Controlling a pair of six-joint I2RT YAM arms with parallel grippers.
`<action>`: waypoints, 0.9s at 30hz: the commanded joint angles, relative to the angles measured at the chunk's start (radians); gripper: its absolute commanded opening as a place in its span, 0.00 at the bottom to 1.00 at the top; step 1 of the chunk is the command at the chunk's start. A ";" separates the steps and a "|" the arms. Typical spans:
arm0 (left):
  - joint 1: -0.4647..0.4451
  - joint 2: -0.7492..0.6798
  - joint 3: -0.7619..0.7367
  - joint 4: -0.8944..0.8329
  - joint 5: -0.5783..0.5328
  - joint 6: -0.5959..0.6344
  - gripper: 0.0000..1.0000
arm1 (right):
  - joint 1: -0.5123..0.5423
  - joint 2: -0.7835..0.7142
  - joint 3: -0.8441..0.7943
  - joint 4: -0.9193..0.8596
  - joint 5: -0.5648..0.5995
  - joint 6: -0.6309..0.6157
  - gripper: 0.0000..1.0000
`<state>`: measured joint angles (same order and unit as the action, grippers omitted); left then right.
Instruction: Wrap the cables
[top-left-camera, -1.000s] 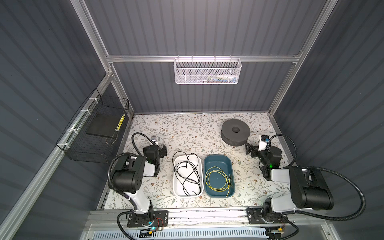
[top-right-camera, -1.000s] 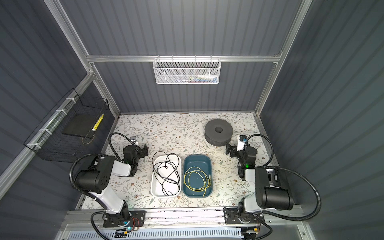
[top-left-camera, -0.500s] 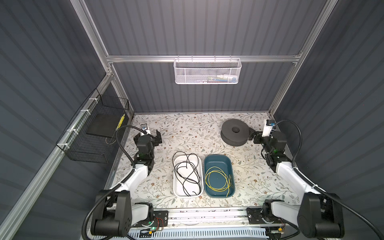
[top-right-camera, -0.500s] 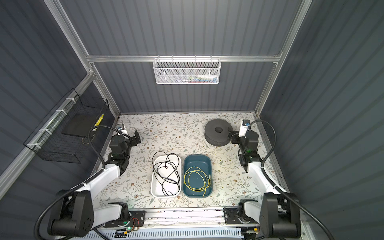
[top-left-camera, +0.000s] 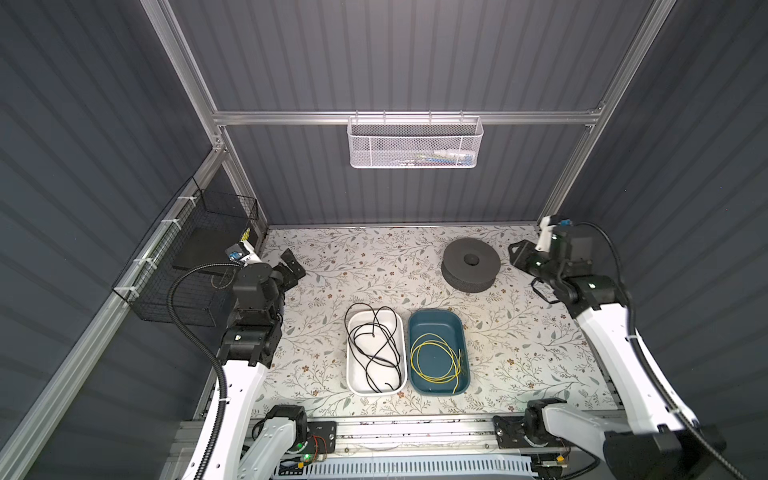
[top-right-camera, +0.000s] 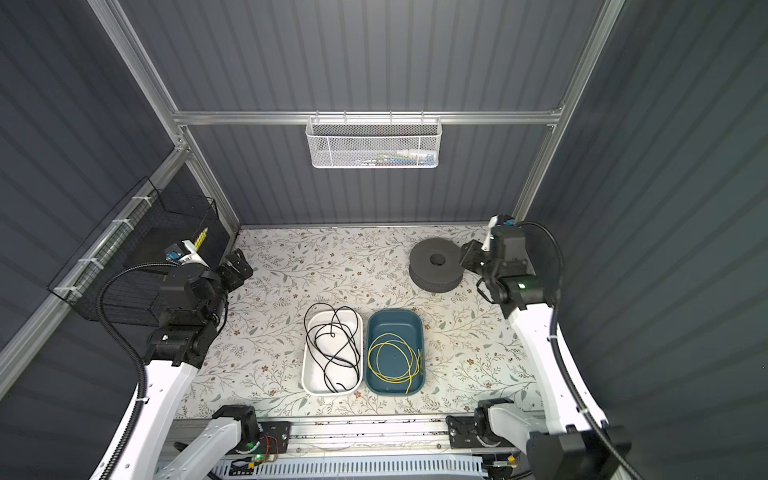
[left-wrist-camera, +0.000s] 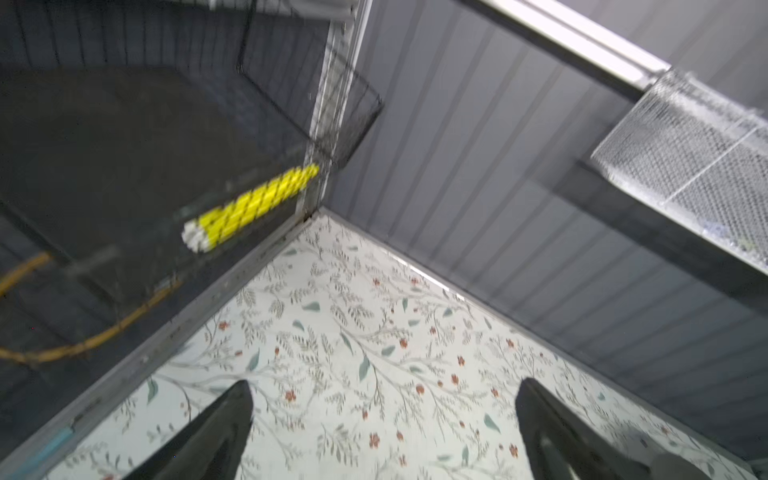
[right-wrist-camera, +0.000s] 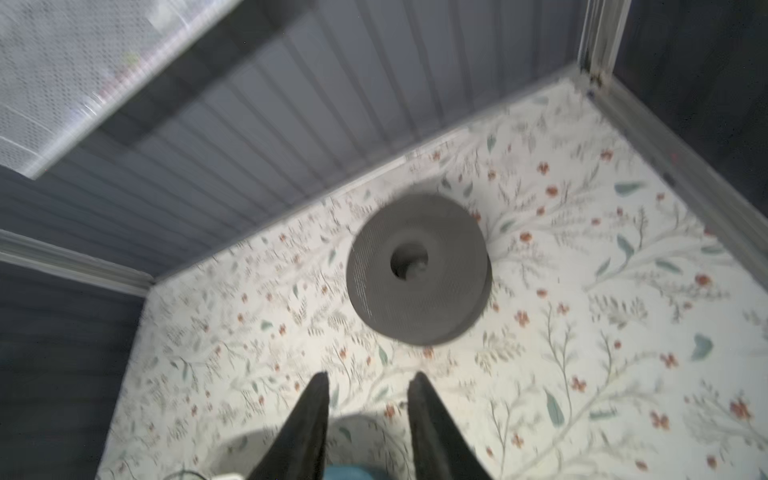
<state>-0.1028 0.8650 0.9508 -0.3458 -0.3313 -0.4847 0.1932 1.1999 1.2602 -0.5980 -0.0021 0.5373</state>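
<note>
Inside the white oblong plastic tray (top-left-camera: 348, 365): the thin black wire (top-left-camera: 376, 349), heaped in loose tangled loops, long runs lying mostly along the tray's length. Just beside that tray on its right, a teal oblong tray (top-left-camera: 436, 322) with the thin yellow wire (top-left-camera: 436, 361) coiled in a rough ring.

Well beyond the white tray and off to its left: the left gripper (top-left-camera: 293, 266), fingers spread wide on nothing. Beyond the tray and far to its right: the right gripper (top-left-camera: 517, 254), just beside a dark grey foam disc (top-left-camera: 471, 270) with a centre hole, fingers set close with a slim gap, pinching nothing.

Neither gripper over a wire. By eye, left nearer the black, right nearer the yellow, each needing to swing back toward the tray and down.

Only in the top views: the 2 wires, save a bit of the black one at the right wrist view's bottom edge. In the right wrist view, the disc ahead of the fingertips. In the left wrist view, floral mat (left-wrist-camera: 374, 332) and a black mesh basket (left-wrist-camera: 353, 99).
</note>
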 joint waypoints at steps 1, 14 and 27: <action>0.005 0.029 -0.044 -0.210 0.099 -0.083 0.98 | 0.197 0.059 0.074 -0.267 0.144 0.058 0.33; 0.005 0.104 -0.149 -0.210 0.309 -0.136 0.94 | 0.728 0.472 0.247 -0.345 0.191 0.218 0.45; 0.005 0.138 -0.173 -0.207 0.373 -0.122 0.94 | 0.733 0.668 0.251 -0.266 0.038 0.180 0.56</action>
<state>-0.1028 1.0115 0.8017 -0.5514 0.0128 -0.6067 0.9272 1.8565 1.4956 -0.8692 0.0719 0.7250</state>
